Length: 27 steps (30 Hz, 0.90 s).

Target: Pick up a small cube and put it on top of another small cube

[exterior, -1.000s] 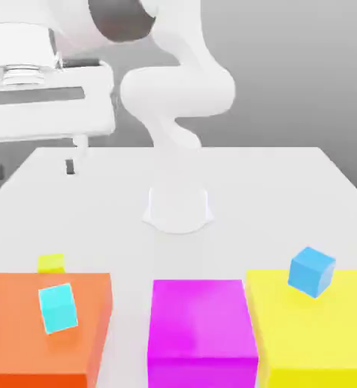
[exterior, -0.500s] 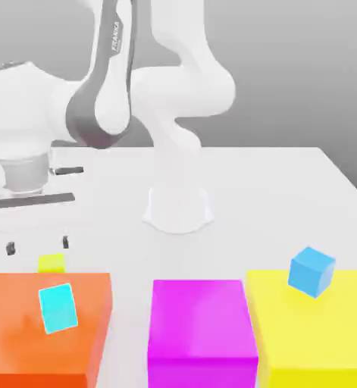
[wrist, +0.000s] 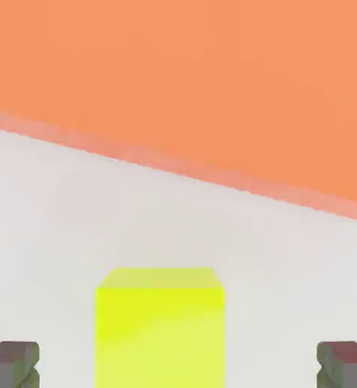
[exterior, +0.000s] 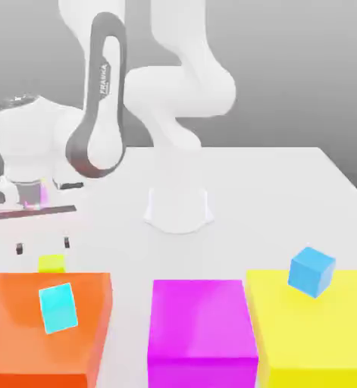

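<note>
Open hand [exterior: 42, 246] above small cube [exterior: 51, 263], beside orange block [exterior: 45, 326]

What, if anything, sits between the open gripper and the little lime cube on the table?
Nothing visible does. The gripper hangs open just above the lime cube, and in the hand view the cube lies between the fingertips with bare table around it. The orange block stands just beyond.

Table [exterior: 287, 182]: white, flat.
Base [exterior: 178, 208]: arm's white round foot, on the table behind the magenta block.
Magenta block [exterior: 202, 326]: front middle.
Orange block [exterior: 45, 356]: to the exterior view's left of magenta.
Yellow block [exterior: 317, 341]: to magenta's other side.
Lime cube [exterior: 51, 263]: on the table, just behind orange.
</note>
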Each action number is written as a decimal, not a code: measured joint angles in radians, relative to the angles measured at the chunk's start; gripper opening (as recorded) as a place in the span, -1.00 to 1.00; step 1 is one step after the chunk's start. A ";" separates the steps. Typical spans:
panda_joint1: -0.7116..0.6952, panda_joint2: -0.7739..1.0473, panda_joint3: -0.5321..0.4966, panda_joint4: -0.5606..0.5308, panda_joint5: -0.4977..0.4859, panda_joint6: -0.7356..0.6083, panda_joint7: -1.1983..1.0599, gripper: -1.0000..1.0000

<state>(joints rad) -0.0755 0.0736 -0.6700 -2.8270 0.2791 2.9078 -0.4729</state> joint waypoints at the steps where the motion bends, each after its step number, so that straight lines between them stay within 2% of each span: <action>1: -0.016 0.013 0.025 0.005 0.042 0.006 -0.030 0.00; 7: -0.132 0.110 0.197 0.038 0.295 0.047 -0.217 0.00; 12: -0.259 0.207 0.361 0.064 0.466 0.100 -0.356 0.00; 13: -0.286 0.228 0.393 0.068 0.493 0.113 -0.380 -1.00; 20: -0.293 0.232 0.401 0.070 0.501 0.114 -0.386 -1.00; 27: -0.154 0.106 0.215 0.036 0.275 0.048 -0.203 -1.00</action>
<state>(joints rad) -0.2300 0.1798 -0.4548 -2.7911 0.5543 2.9554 -0.6755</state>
